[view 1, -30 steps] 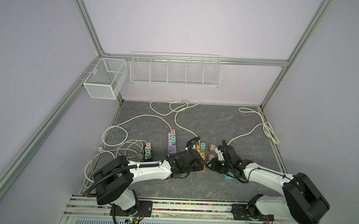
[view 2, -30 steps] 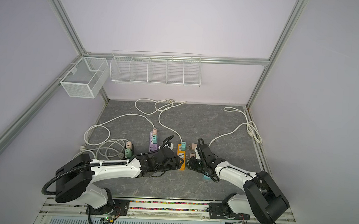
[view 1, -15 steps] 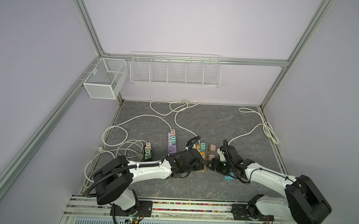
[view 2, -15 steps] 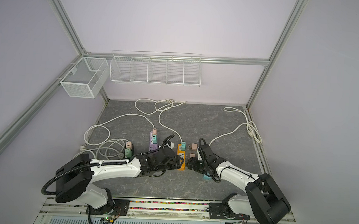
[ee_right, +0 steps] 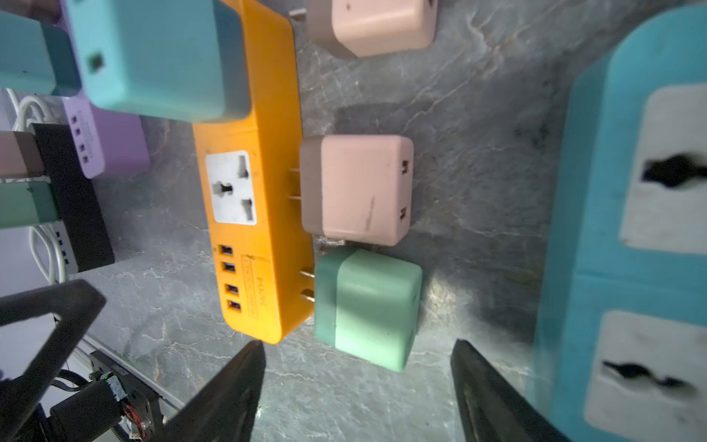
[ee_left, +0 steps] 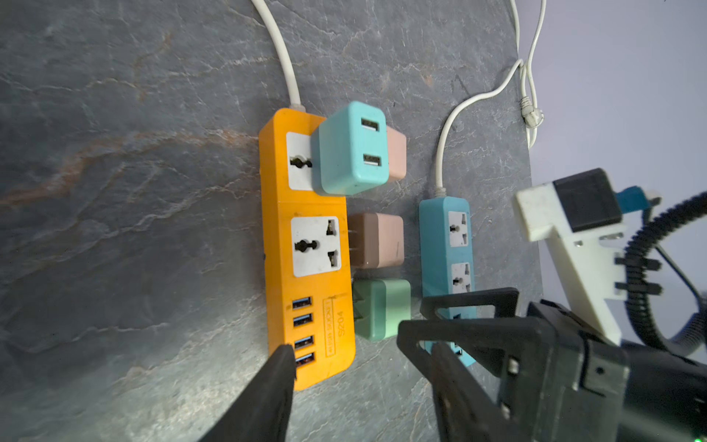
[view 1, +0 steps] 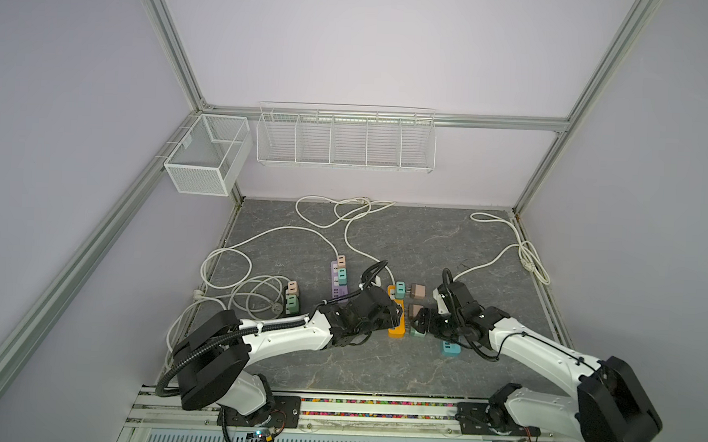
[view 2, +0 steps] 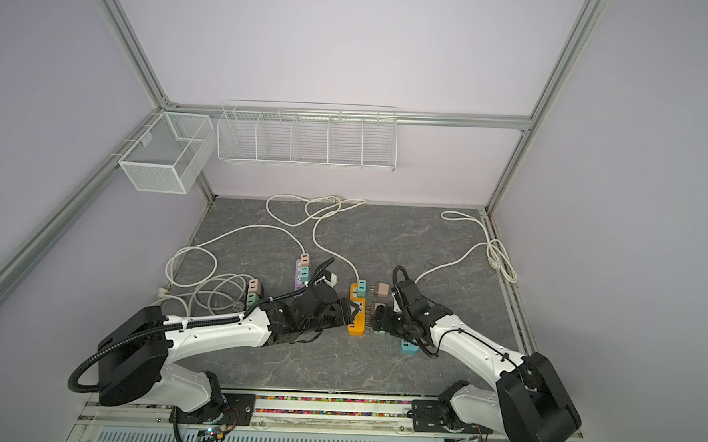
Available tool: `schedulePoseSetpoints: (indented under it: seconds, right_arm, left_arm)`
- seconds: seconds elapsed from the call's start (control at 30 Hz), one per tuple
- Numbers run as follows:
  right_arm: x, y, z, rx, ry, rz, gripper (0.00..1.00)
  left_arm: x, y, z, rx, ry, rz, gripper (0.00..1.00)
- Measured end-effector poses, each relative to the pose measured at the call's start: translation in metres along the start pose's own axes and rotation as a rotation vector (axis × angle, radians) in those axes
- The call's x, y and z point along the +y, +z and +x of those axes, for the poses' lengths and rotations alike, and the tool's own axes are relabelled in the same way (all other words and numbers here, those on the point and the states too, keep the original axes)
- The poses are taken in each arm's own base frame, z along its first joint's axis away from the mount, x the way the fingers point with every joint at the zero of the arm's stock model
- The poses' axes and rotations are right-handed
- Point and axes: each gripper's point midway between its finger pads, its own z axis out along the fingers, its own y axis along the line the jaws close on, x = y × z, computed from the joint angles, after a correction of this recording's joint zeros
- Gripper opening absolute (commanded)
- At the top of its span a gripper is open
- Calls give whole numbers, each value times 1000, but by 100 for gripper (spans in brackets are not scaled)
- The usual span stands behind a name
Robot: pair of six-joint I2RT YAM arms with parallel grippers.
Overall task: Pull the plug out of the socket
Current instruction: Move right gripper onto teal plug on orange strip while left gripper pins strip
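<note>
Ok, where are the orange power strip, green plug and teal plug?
orange power strip (ee_left: 310,206): left wrist view, band between its sockets
green plug (ee_right: 375,310): right wrist view, top face
teal plug (ee_left: 346,151): left wrist view, broad side

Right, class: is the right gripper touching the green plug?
Apart. The right wrist view shows bare table between the green plug and both fingers of the open right gripper.

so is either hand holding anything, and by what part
right hand holds nothing, open near the green plug. left hand sits at the orange strip's usb end; a grip cannot be told
</note>
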Motion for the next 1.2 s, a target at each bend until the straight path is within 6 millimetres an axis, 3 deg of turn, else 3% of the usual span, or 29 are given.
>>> schedulePoseSetpoints:
  seconds: [0.3,0.5,0.83,1.2]
  right_arm:
    - [20,-29,-33,-91,-92,54,87]
    - [40,-35,-53,-115,-166,117,86]
    - [68,-15,-74,-105,-249,211,80]
    - [76,13,-86,-78,-259,266,68]
  left_arm:
    - [14,-1,-20,-30,-17,-22,59]
    - [22,7,-24,-21,-19,-34,59]
    - [40,34,-15,31,-26,-75,58]
    - [43,53,-13,39,-64,-53,55]
